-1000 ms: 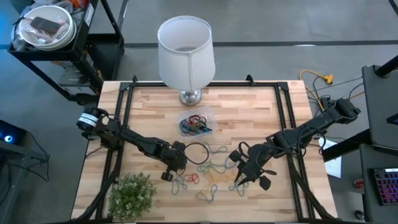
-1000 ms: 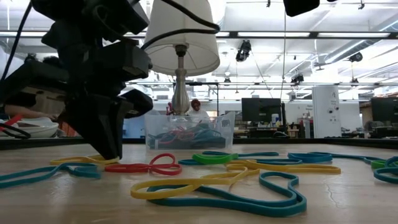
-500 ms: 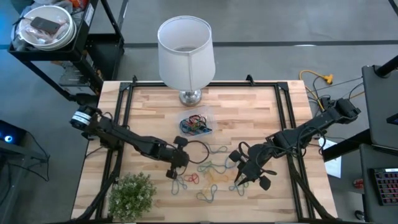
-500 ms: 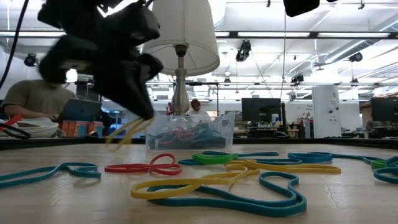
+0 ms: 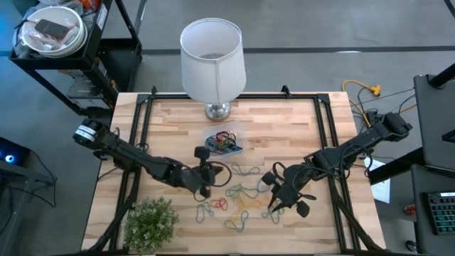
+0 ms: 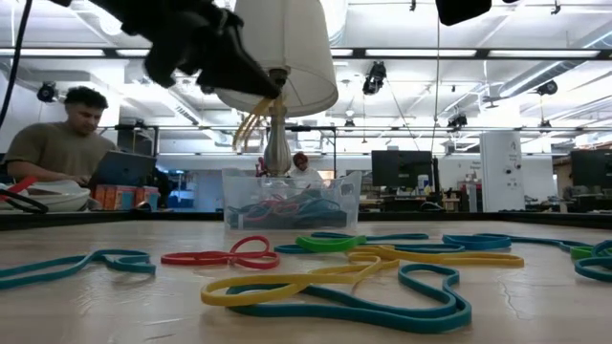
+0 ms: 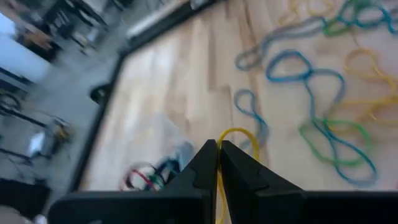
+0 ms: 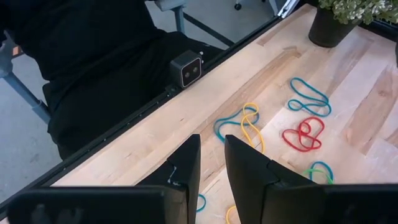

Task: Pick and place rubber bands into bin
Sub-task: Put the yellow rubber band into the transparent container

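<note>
The left gripper [image 7: 217,163] clenches a yellow rubber band [image 7: 239,140], raised near the bin [image 5: 225,144]. The right gripper [image 8: 211,163] hangs empty, fingers parted, farther from the bin.

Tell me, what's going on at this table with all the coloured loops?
A two-armed robot is clearing rubber bands into a small clear bin near the lamp. The left end effector is shut on a yellow rubber band, lifted off the table and close to the bin. The right end effector waits high over the wood, holding nothing. Many loose bands lie on the table, and some are already in the bin.
</note>
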